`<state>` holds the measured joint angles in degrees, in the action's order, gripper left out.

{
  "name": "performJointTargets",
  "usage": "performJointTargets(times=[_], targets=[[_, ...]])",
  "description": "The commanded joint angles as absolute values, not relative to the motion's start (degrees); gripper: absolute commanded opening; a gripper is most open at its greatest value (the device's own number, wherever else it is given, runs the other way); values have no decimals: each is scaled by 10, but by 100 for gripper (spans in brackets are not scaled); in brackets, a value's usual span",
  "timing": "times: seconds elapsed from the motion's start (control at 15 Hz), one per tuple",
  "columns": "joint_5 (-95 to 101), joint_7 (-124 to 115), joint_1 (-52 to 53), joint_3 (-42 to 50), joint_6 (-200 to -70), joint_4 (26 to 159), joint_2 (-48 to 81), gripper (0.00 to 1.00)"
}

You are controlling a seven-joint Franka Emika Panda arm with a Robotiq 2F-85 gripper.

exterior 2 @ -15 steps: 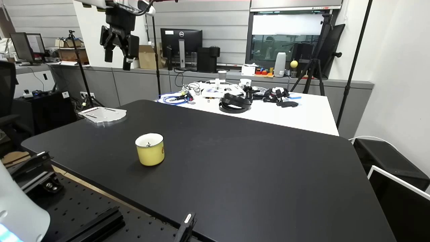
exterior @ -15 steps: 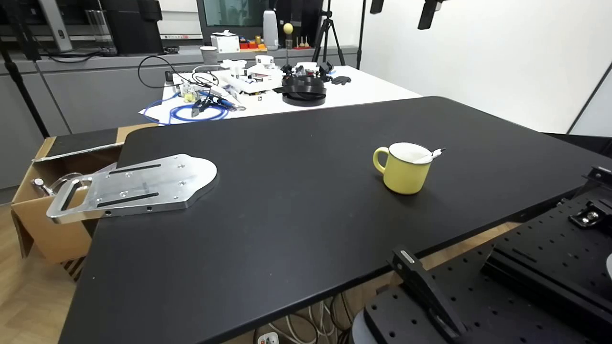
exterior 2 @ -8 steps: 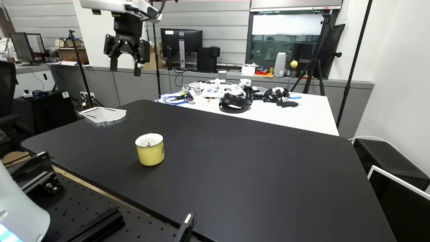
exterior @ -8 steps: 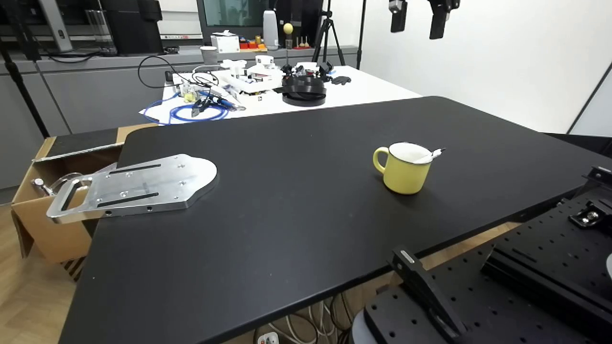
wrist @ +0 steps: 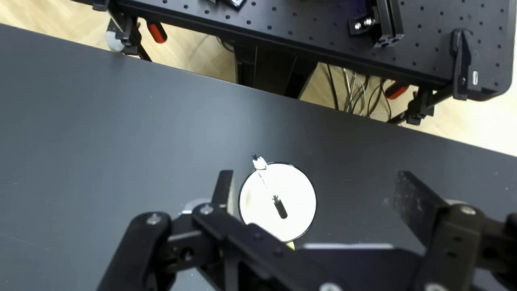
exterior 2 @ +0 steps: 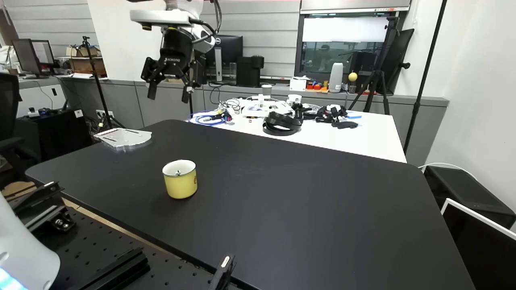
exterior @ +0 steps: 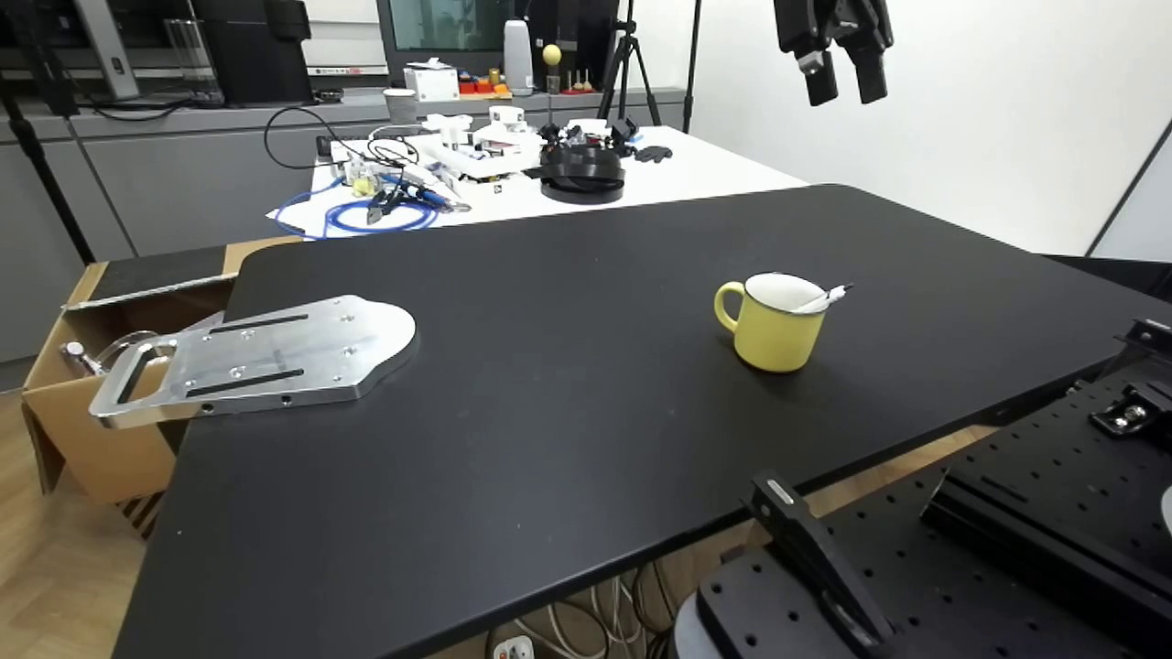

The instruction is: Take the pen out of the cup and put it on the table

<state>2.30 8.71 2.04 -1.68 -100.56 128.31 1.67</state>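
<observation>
The pale-yellow cup stands upright on the black table. It also shows in an exterior view and, from above, in the wrist view. The whitish pen leans in the cup with one end sticking out over the rim, opposite the handle. In the wrist view the pen runs from the rim to a dark end inside the cup. My gripper is open and empty, high above the table; it also shows in both exterior views. From above, the cup appears between the fingers, nearer the left one.
A silver metal plate lies at one table edge. A white table with cables and clutter adjoins the black table. The black perforated base plate with clamps lies beyond a gap. A cardboard box stands beside the table.
My gripper has moved right and down in both exterior views, and has turned and tilted. It stays open. The cup and pen have not moved.
</observation>
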Motion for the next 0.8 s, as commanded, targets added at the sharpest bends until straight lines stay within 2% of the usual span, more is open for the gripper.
performJointTargets(times=[0.0,0.4,0.73], targets=[[41,147,13,-14,-934,1203,100,100],[74,214,5,-19,-866,1146,189,100],[103,226,3,-22,-858,1136,242,100]])
